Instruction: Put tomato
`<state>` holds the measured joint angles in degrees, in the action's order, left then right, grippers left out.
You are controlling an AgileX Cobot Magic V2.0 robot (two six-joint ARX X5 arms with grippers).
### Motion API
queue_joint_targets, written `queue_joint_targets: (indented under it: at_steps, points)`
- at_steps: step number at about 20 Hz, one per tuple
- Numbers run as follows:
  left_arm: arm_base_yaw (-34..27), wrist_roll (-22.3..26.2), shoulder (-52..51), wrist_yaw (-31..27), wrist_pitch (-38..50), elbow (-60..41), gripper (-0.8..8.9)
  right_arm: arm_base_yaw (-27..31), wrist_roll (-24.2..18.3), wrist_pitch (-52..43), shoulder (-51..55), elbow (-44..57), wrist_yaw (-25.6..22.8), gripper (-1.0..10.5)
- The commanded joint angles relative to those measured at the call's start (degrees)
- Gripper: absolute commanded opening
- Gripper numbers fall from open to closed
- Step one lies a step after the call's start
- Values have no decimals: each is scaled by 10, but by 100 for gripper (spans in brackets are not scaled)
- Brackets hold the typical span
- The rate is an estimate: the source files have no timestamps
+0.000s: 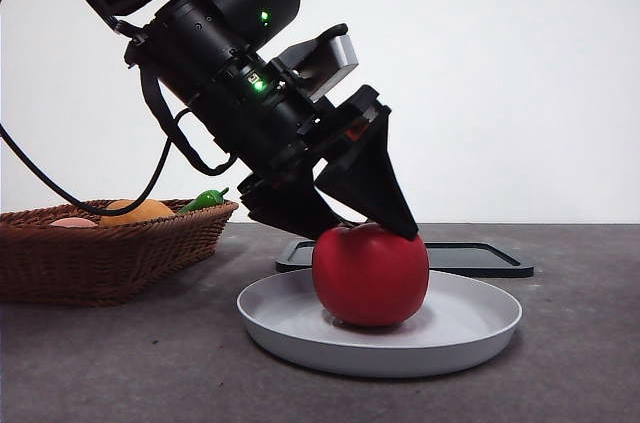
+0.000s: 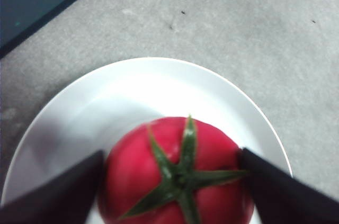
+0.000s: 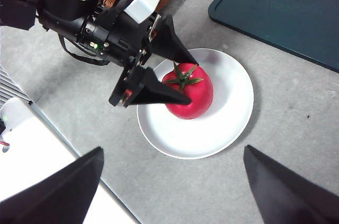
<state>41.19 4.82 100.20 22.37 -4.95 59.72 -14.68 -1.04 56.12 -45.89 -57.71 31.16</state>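
At the left of the front view a brown wicker basket [image 1: 100, 253] is sitting on the grey table [image 1: 120, 363], holding an orange round fruit [image 1: 138, 210], a small green chili pepper [image 1: 205, 199] and a pale pinkish thing that is too hidden to name. From above the basket the left arm is slanting down toward the middle, big and dark, with green lights glowing on its body. Its left claw [image 1: 352, 228] is reaching the top of the tomato [image 1: 371, 274], one jaw on either side of the fruit. In the left wrist view the two black jaws are flanking the tomato [image 2: 177, 181] closely, the dark green calyx [image 2: 181, 176] pointing up between them; whether the jaws are pressing on the skin or standing just off it I cannot tell. The right wrist view is showing the same left claw [image 3: 183, 78] from above, its jaws straddling the tomato [image 3: 196, 94].

The tomato is resting upright on the white plate [image 1: 470, 328], toward the side of the plate nearer the basket. Just beyond the plate a dark flat tray [image 1: 480, 259] is lying on the table, well apart from the basket.

The right claw [image 3: 172, 187] is hanging high over the table with its jaws spread wide and nothing between them.
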Motion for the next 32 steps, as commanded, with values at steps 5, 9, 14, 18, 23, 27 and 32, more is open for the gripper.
queue_joint_targets:
  at_steps: [5,9,14,18,23,27,32]
  points:
    - [5,-15,-11,-1,-4,27,478,-3,4,-5,-5,-12,-1,421]
    - [-5,-15,-48,-1,-19,39,477,-3,4,-3,-5,-12,-1,421]
    - [-46,-15,-132,-7,-47,44,468,-3,4,-4,-5,-12,-1,421]
    - [-105,-27,-219,-12,-103,44,468,-3,4,-5,-5,-12,-1,421]
    - [-191,-27,-317,-11,-219,44,468,-3,3,-10,-5,-12,-2,421]
    - [-248,-23,-374,2,-315,44,468,-3,3,-21,-5,-12,-2,421]
    - [-262,-22,-420,46,-476,44,468,-3,4,-34,-22,-12,-1,421]
